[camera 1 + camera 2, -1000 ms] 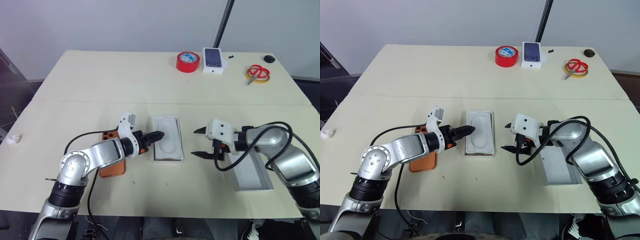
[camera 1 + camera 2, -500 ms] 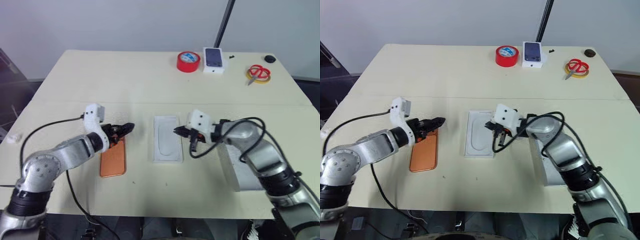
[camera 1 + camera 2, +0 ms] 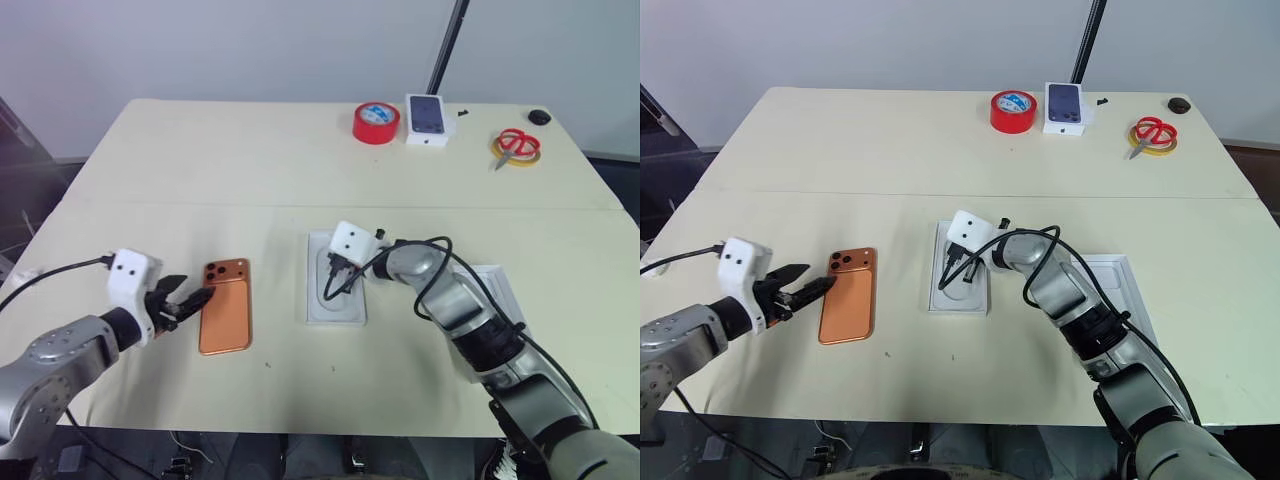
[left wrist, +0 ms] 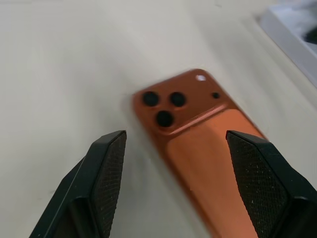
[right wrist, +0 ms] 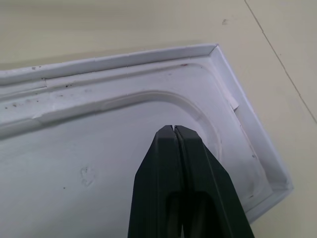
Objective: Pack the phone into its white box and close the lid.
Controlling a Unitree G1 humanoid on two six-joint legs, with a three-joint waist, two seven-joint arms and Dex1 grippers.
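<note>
Table w/ lid lying on the robot's right, empty, well apart from the rest. White box sits mid-table, insert w/ oval recess still in it. Phone lies face-down just left of the box, not packed. Right gripper clenched, tips over the insert. Left gripper released, jaws wide, tips at phone's left edge, no contact yet. Step looks like: clearing/steadying the tray, approaching the phone. Next prob needs left jaws to straddle phone's edges, then close.
</note>
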